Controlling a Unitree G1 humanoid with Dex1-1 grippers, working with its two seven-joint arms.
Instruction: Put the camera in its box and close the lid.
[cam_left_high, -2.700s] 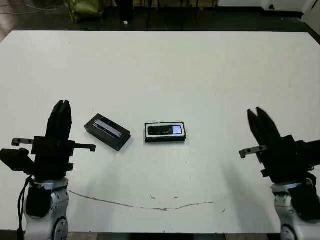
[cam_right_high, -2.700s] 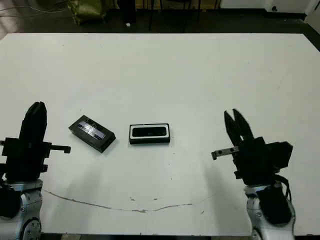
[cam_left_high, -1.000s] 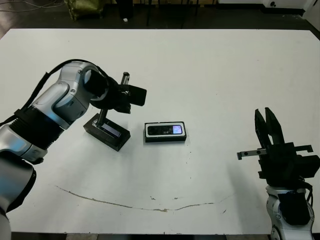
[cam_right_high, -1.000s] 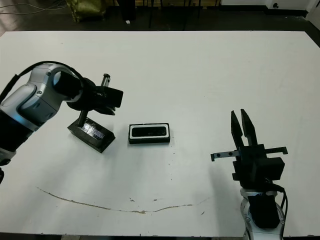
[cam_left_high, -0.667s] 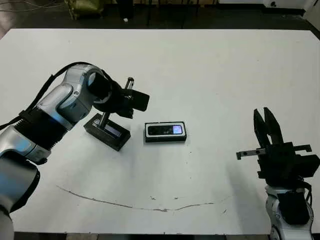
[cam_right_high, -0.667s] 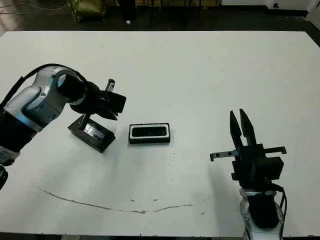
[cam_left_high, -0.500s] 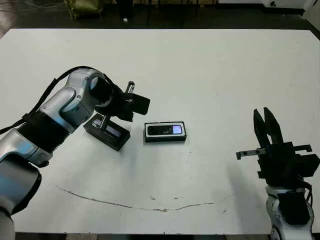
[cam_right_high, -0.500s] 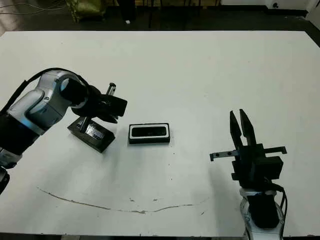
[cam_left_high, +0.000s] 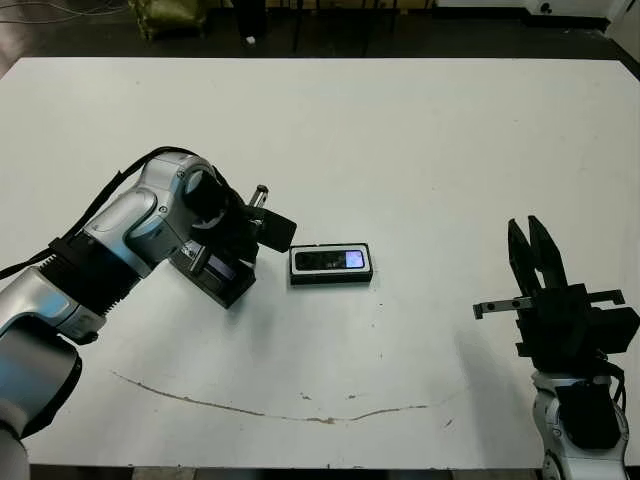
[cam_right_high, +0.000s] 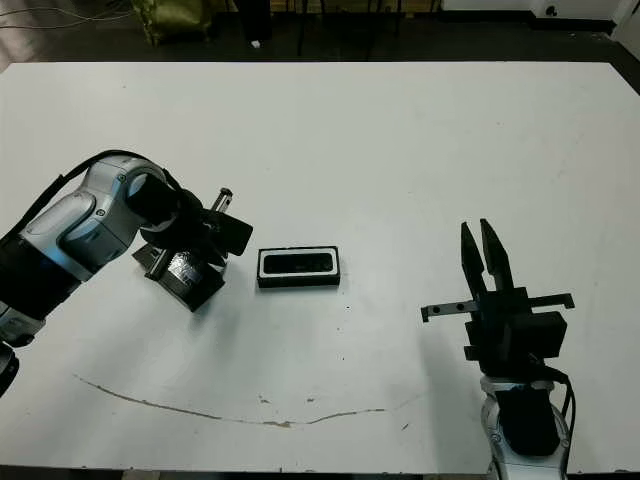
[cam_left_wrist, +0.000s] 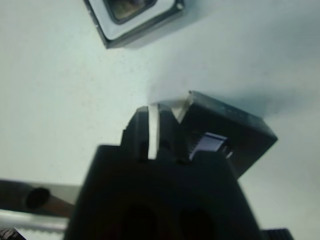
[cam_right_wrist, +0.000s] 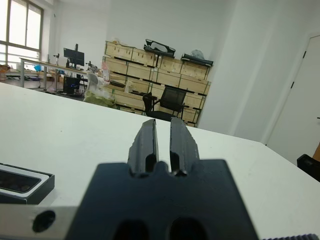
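The box (cam_left_high: 296, 264), a small black tray with a white lining, sits at the table's middle. The camera (cam_left_high: 330, 260) lies inside it, a bluish glint at its right end. Just left of the box is the lid (cam_left_high: 228, 283), black with a grey strip (cam_left_wrist: 215, 142), sitting tilted. My left gripper (cam_left_high: 208, 262) reaches down at the lid's right end and is shut on nothing; in the left wrist view the closed fingers (cam_left_wrist: 150, 131) sit beside the lid's edge. My right gripper (cam_left_high: 523, 222) points forward, about level, at the right, far from the box, shut on nothing.
A thin dark scratch (cam_left_high: 300, 412) runs across the white table near its front edge. Beyond the far edge lie a dark floor and a green bag (cam_left_high: 170, 15). The right wrist view shows the box (cam_right_wrist: 25, 180) and a room with stacked crates behind.
My left arm swung from its rest pose in to the lid and came down with its gripper shut. The lid now sits tilted and slightly turned. The right gripper, box and camera stayed put.
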